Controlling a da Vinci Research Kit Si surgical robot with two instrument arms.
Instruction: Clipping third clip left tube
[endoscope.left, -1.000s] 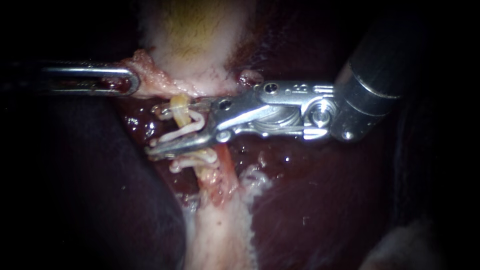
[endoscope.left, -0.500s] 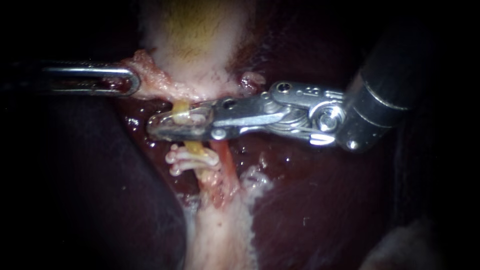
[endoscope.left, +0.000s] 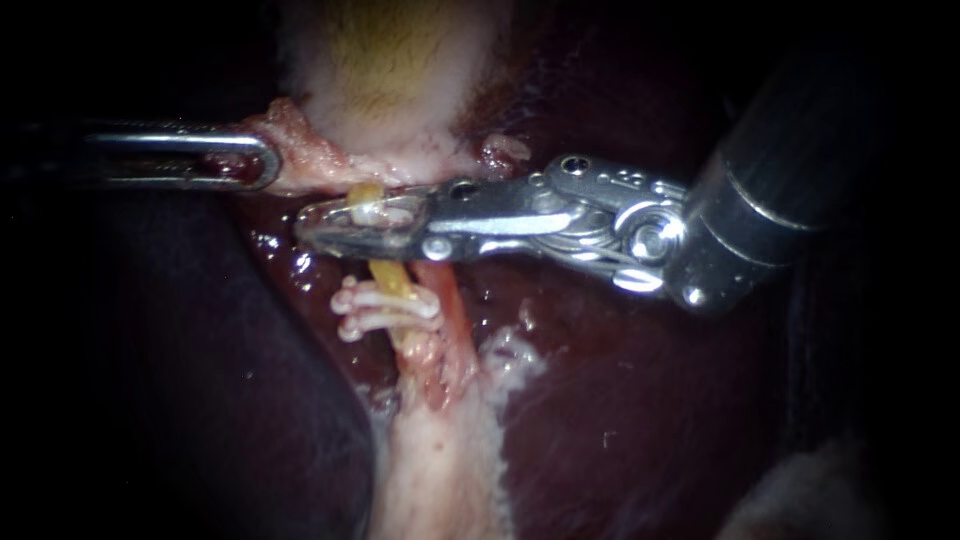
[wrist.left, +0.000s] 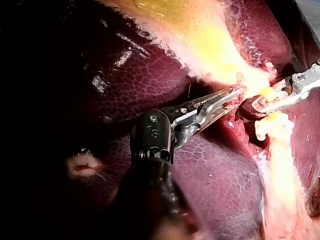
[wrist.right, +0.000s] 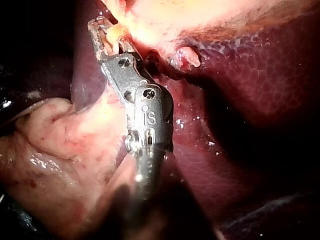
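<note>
The yellow left tube (endoscope.left: 385, 276) runs down from the pale gallbladder (endoscope.left: 390, 90); the reddish right tube (endoscope.left: 450, 300) lies beside it. Two white clips (endoscope.left: 385, 306) sit low on the left tube. My right instrument (endoscope.left: 340, 228) comes in from the right, its jaws shut on a white clip (endoscope.left: 368, 212) around the left tube just under the gallbladder. The right wrist view shows those jaws (wrist.right: 102, 32) closed on the tube. My left instrument (endoscope.left: 262, 160) has its jaws shut on the gallbladder's ragged edge (endoscope.left: 300, 150), also seen in the left wrist view (wrist.left: 239, 92).
Dark red liver (endoscope.left: 620, 400) surrounds the tubes on both sides. A strip of pale fatty tissue (endoscope.left: 440, 470) runs down below the clips. The right instrument's thick shaft (endoscope.left: 780, 160) fills the upper right.
My right instrument's jaws were open around the left tube; they have closed on it with the clip and shifted slightly up toward the gallbladder. The left instrument has stayed put.
</note>
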